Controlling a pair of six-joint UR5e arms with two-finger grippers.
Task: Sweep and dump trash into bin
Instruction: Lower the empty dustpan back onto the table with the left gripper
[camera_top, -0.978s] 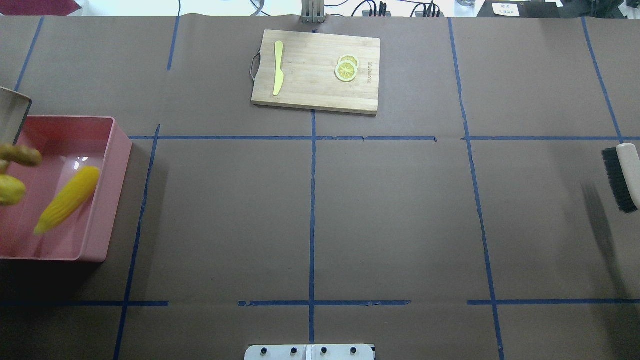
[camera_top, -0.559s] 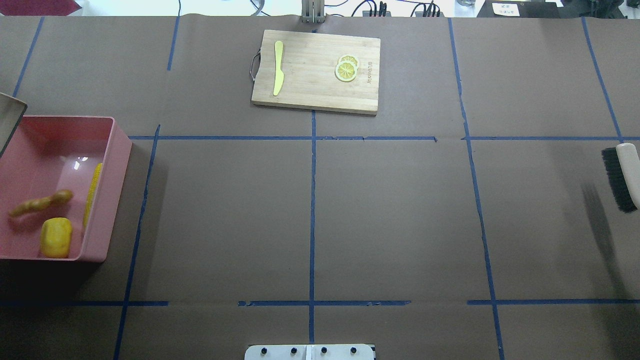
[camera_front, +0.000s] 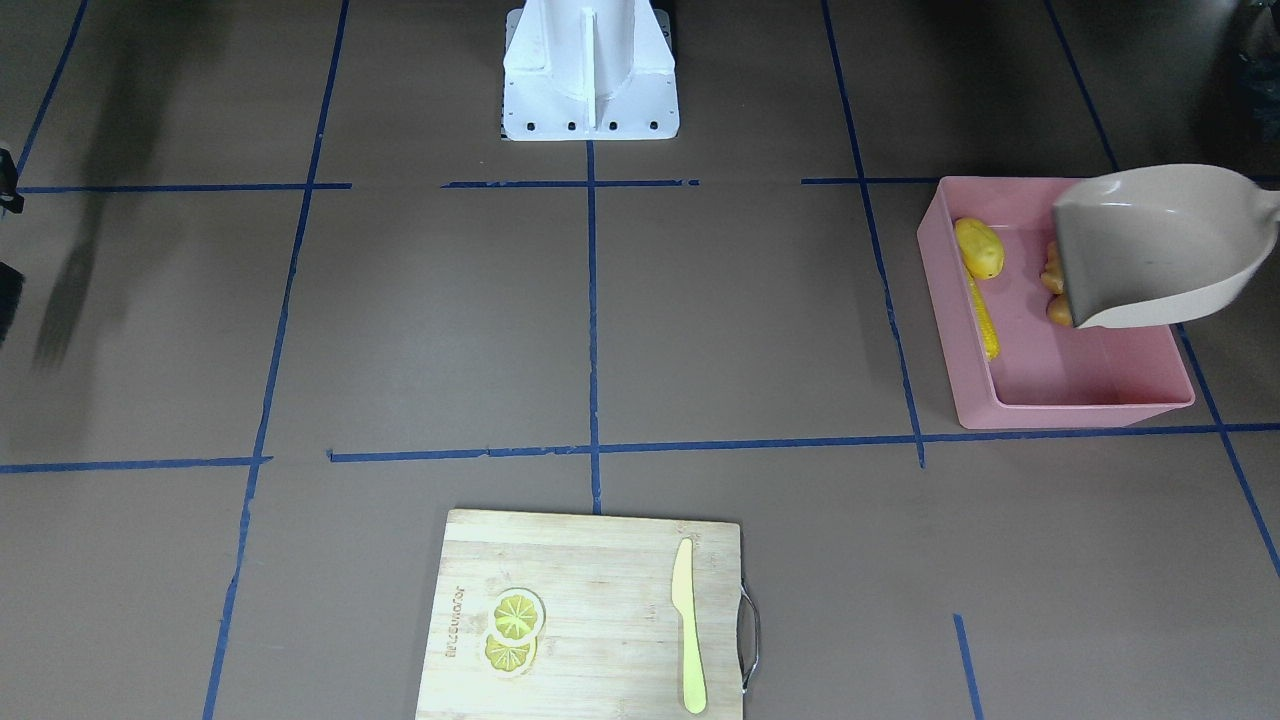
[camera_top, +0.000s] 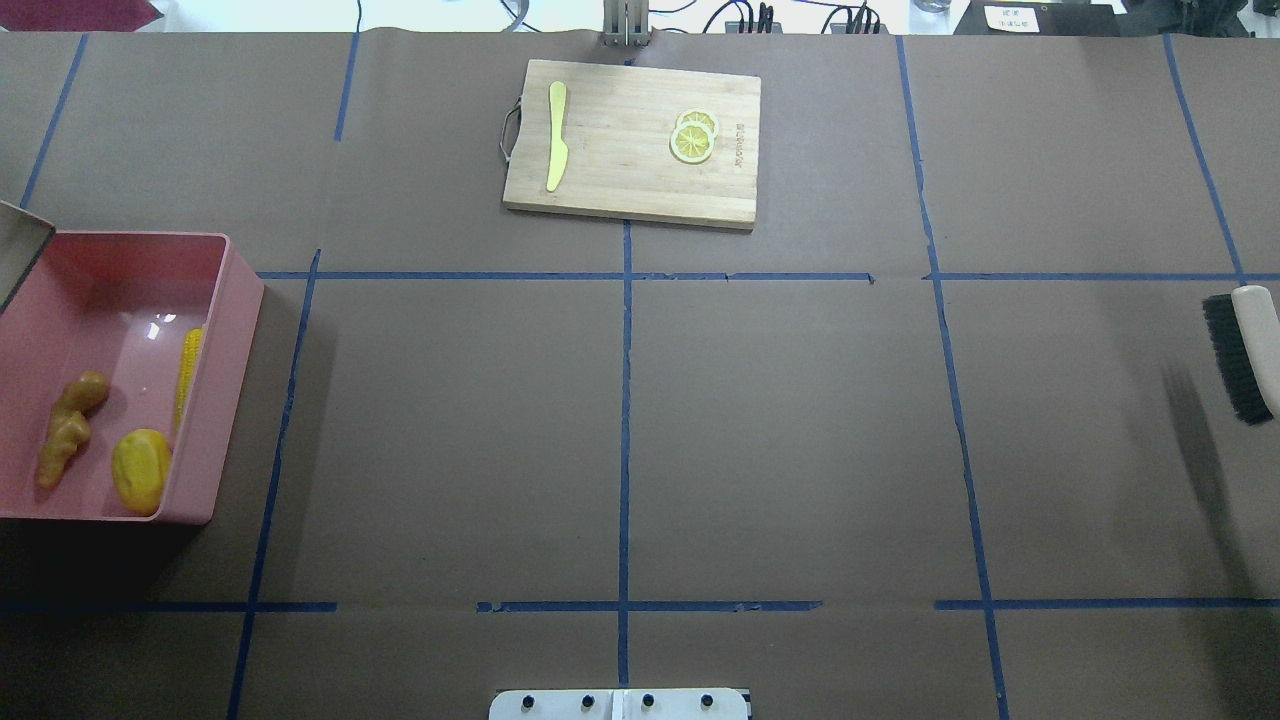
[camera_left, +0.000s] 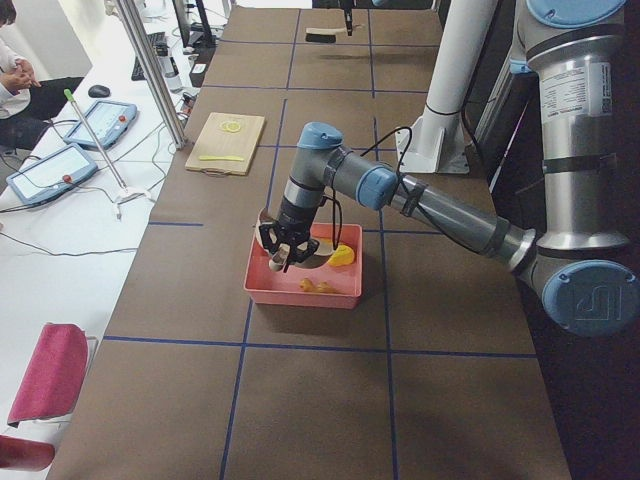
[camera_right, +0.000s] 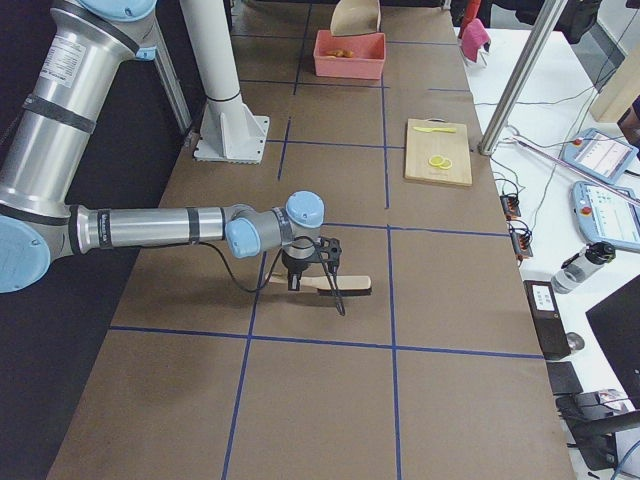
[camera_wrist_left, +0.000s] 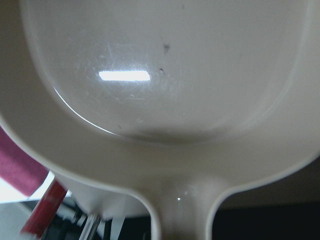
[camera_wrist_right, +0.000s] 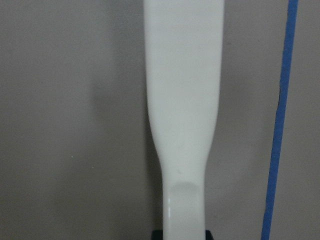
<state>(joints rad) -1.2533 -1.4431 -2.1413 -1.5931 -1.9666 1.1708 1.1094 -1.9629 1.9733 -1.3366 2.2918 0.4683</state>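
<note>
The pink bin (camera_top: 215, 380) stands on the left part of the table and also shows in the front view (camera_front: 1060, 400). Inside it lie the corn cob (camera_top: 187, 375) along the right wall, the yellow lump (camera_top: 140, 470) and the ginger root (camera_top: 65, 430). My left gripper (camera_left: 290, 248) is shut on the handle of the beige dustpan (camera_front: 1160, 245), which hangs tilted and empty over the bin. My right gripper (camera_right: 312, 272) is shut on the handle of a black-bristled brush (camera_top: 1240, 355), held just above the table at the far right.
A wooden cutting board (camera_top: 630, 145) lies at the far middle with a pale yellow-green knife (camera_top: 555, 135) and lemon slices (camera_top: 693, 138) on it. The robot's base (camera_front: 590, 70) stands at the near middle edge. Blue tape lines cross the brown table cover.
The three toy foods fell from the dustpan into the bin and settled on its floor. The dustpan's edge drew back a little to the left. The brush has not moved.
</note>
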